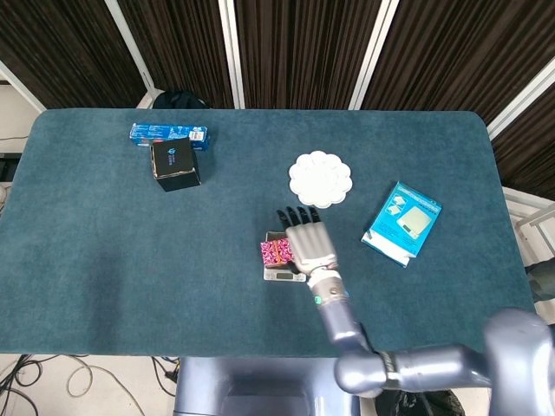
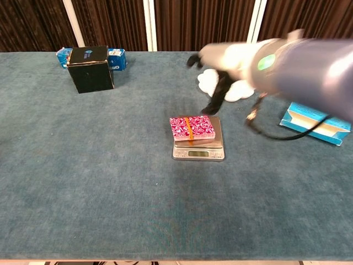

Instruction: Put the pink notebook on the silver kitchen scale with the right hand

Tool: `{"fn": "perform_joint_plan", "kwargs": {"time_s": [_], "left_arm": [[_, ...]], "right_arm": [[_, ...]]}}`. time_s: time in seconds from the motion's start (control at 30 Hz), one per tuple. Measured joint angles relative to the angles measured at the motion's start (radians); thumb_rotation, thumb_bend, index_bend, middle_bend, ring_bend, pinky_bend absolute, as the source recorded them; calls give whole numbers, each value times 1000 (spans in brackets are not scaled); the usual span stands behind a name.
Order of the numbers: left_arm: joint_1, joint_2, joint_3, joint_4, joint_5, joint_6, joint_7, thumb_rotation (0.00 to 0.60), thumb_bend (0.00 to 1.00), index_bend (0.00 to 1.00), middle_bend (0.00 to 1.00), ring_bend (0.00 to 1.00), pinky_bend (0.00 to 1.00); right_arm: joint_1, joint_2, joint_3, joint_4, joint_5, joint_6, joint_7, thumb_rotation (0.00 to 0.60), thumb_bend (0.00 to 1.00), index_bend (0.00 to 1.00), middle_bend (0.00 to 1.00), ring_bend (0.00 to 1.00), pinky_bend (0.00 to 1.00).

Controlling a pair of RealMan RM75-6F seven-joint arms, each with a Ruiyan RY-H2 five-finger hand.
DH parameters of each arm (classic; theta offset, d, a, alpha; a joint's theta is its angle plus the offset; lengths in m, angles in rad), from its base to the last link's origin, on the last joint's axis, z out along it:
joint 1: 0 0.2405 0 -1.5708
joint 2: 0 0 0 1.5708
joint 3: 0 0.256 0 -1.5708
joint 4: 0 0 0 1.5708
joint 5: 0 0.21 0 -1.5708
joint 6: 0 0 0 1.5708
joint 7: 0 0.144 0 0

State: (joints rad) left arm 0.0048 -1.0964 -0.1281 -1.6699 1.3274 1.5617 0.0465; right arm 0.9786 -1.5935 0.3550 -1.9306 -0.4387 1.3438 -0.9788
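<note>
The pink patterned notebook [image 2: 192, 127] with an orange band lies flat on the silver kitchen scale [image 2: 199, 150], overhanging its left edge; it also shows as the notebook [image 1: 275, 253] on the scale [image 1: 282, 275] in the head view. My right hand [image 2: 220, 77] is raised above and to the right of the scale, blurred, fingers spread and holding nothing. In the head view the right hand [image 1: 310, 241] hovers just right of the notebook. My left hand is in neither view.
A black box [image 2: 90, 68] stands at the far left with a blue packet [image 1: 170, 133] behind it. A white flower-shaped plate [image 1: 321, 178] lies beyond the scale. A teal box [image 1: 401, 223] lies at the right.
</note>
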Motion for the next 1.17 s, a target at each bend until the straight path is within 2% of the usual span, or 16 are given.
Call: {"fn": "perform_joint_plan", "kwargs": {"time_s": [0.2, 0.37, 0.47, 0.6, 0.7, 0.87, 1.03, 1.17], "left_arm": [[-1, -4, 2, -3, 5, 2, 11, 600, 667, 87, 0, 0, 0], [-2, -11, 2, -4, 6, 7, 28, 600, 667, 87, 0, 0, 0], [-2, -15, -2, -3, -2, 8, 29, 600, 667, 87, 0, 0, 0], [-1, -16, -8, -4, -11, 12, 26, 600, 667, 87, 0, 0, 0], [0, -17, -12, -3, -18, 13, 20, 600, 667, 87, 0, 0, 0], [-1, -15, -20, -3, -30, 8, 9, 600, 666, 87, 0, 0, 0], [-2, -14, -23, -4, -36, 5, 5, 600, 667, 87, 0, 0, 0], [-1, -13, -22, -7, -39, 3, 9, 600, 667, 87, 0, 0, 0]], "right_arm": [[-175, 190, -145, -147, -249, 8, 201, 600, 353, 0, 0, 0, 0], [-317, 303, -277, -153, -509, 30, 406, 600, 353, 0, 0, 0, 0], [-418, 350, -362, -107, -707, 81, 520, 600, 352, 0, 0, 0, 0], [-576, 385, -472, 32, -960, 212, 723, 600, 353, 0, 0, 0, 0], [-680, 389, -529, 157, -1060, 314, 835, 600, 352, 0, 0, 0, 0], [-799, 373, -559, 291, -1130, 442, 871, 600, 353, 0, 0, 0, 0], [-840, 357, -533, 315, -1138, 477, 797, 600, 352, 0, 0, 0, 0], [-852, 357, -514, 315, -1130, 466, 787, 600, 352, 0, 0, 0, 0]]}}
